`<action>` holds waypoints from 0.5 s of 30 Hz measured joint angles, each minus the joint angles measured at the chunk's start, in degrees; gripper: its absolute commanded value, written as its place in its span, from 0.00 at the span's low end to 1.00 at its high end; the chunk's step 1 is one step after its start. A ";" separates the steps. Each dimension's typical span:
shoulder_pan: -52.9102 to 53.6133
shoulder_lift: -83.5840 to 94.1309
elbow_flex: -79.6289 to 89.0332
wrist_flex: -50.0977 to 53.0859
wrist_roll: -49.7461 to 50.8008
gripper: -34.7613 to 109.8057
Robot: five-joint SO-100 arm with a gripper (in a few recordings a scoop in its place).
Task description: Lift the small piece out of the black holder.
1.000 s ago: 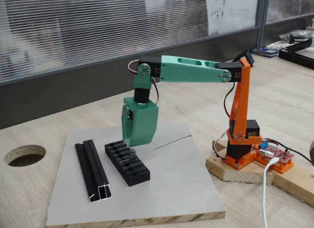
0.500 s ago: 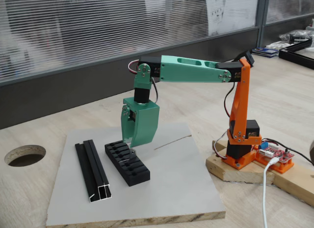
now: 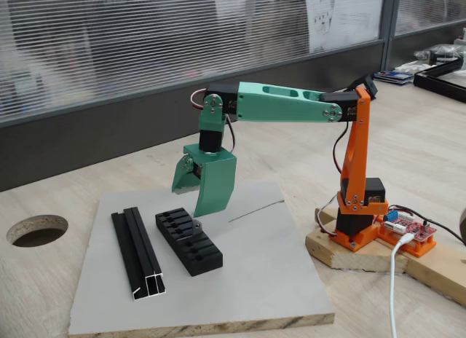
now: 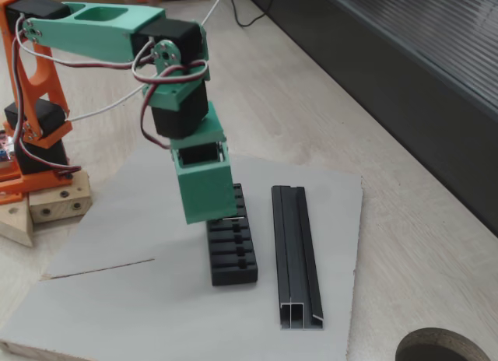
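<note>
Open-jawed tool above black holder, side-on.

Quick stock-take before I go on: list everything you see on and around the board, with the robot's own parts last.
black holder: 1, black slotted block, near the middle of the grey board, below the hand.
small piece: 1, grey metallic, tiny, at the holder's top by the hand's lower fingertip; it is not gripped.
grooved rail: 1, black, long and thin, lying left of the holder in this fixed view.
grey board: 1, flat on the wooden table.
table hole: 1, round, left of the board.
wooden base block: 1, under the arm's foot.
red circuit board: 1, beside the base.
arm: 1, green and orange.
hand: 1, green, fingers spread, above the holder.
</note>
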 measured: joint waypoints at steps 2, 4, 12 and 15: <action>-0.35 -2.37 0.00 0.00 0.00 0.64; -0.09 -3.87 0.00 0.00 0.00 0.64; 3.69 -4.39 0.00 0.00 0.00 0.64; 3.69 -4.39 0.00 0.00 0.00 0.64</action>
